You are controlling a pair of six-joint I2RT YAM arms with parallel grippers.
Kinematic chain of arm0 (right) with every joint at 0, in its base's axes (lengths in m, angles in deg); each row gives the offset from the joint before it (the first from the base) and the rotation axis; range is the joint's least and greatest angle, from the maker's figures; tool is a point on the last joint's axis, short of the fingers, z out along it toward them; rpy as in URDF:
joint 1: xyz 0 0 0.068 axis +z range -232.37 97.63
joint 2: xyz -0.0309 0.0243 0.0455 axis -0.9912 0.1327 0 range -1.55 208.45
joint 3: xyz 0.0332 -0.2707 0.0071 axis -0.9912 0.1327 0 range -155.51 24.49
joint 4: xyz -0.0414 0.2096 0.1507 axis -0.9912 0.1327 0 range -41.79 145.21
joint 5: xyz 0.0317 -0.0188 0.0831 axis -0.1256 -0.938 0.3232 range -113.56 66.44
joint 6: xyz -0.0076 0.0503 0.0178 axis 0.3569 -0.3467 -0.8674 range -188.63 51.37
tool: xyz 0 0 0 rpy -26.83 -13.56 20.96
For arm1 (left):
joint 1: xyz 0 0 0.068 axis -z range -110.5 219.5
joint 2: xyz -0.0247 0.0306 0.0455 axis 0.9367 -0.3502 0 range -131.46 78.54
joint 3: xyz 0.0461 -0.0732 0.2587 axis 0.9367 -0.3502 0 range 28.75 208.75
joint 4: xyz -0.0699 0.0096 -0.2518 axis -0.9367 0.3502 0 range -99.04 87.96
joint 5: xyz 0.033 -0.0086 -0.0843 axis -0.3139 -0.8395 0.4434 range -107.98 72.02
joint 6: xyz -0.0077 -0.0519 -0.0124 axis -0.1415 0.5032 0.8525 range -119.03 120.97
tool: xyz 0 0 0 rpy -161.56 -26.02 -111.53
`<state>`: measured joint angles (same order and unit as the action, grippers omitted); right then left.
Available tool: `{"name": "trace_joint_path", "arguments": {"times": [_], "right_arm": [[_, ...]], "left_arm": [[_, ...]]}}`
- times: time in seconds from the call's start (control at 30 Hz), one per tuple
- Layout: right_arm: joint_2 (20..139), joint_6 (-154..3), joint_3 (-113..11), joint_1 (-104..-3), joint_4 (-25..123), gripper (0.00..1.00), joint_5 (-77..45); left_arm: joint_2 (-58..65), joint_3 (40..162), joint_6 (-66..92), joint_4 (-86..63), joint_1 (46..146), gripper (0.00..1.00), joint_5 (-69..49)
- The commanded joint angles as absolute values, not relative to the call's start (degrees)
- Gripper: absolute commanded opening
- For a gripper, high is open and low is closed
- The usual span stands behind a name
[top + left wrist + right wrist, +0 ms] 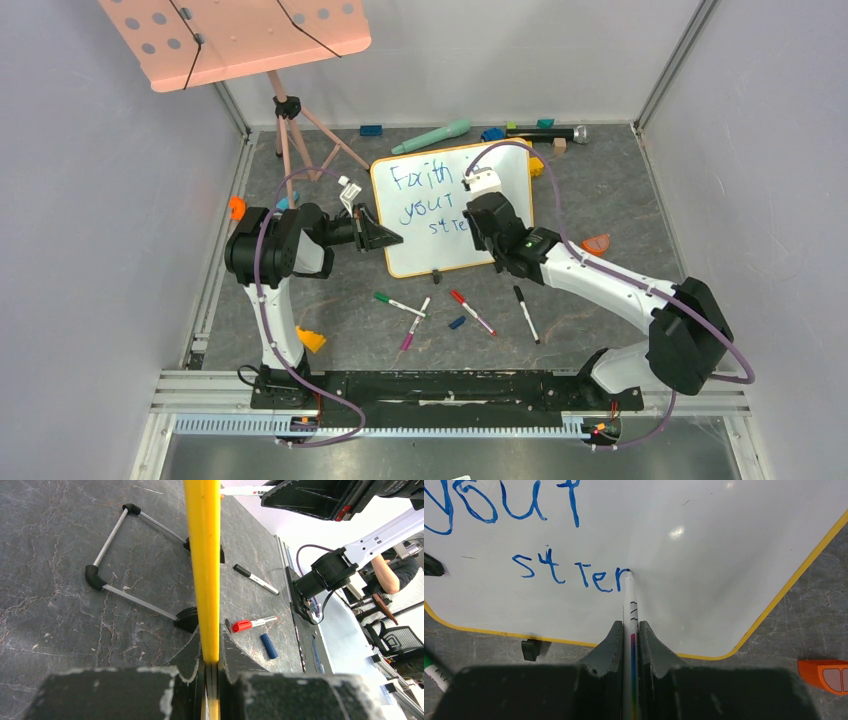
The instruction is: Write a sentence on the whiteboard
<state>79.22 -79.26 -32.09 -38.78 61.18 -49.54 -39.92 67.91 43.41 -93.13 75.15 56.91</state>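
1. The left hand [211, 652] is clenched on the yellow frame of the whiteboard [425, 250], at the board's left edge. In the left wrist view the board is seen only edge-on, as a yellow strip running straight away from the fingers.
2. The whiteboard is found in the middle of the table [620, 200], between the two arms, with its written face turned towards their bases. It appears propped up rather than lying flat.
3. The sentence [585, 575] is written in blue: "Faith" on the top line, "your" beneath it, and a third line that reads roughly "stter". The task is therefore judged unfinished.
4. A marker [630, 605] is grasped by the right hand [630, 632], whose jaws are closed on the barrel. The marker's long axis runs straight out from the hand to the board, and its tip is set at the last blue stroke.
5. Bare white is left to the right of the tip, before the frame, so the next letters are judged to belong there. Only the right arm is placed to write them.
6. In the top view the ends of the first and third lines are covered by the right arm. Whether the tip is pressed down or merely touching cannot be told.
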Motion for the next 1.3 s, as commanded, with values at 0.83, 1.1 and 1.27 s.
{"name": "trace_joint_path", "arguments": {"times": [0.83,1.1,1.27], "right_arm": [[72.18,-81.11,-29.23,-39.92,60.31,0.00,-46.26],[71.59,-80.98,-30.26,-40.01,61.68,0.00,-48.05],[73.12,-80.61,-30.97,-40.17,62.13,0.00,-49.92]], "left_arm": [[-38.72,68.16,37.60,-98.25,75.74,0.02,60.35],[-38.83,68.13,37.63,-98.25,75.74,0.02,60.39],[-38.77,68.19,37.68,-98.25,75.74,0.02,60.33]]}}
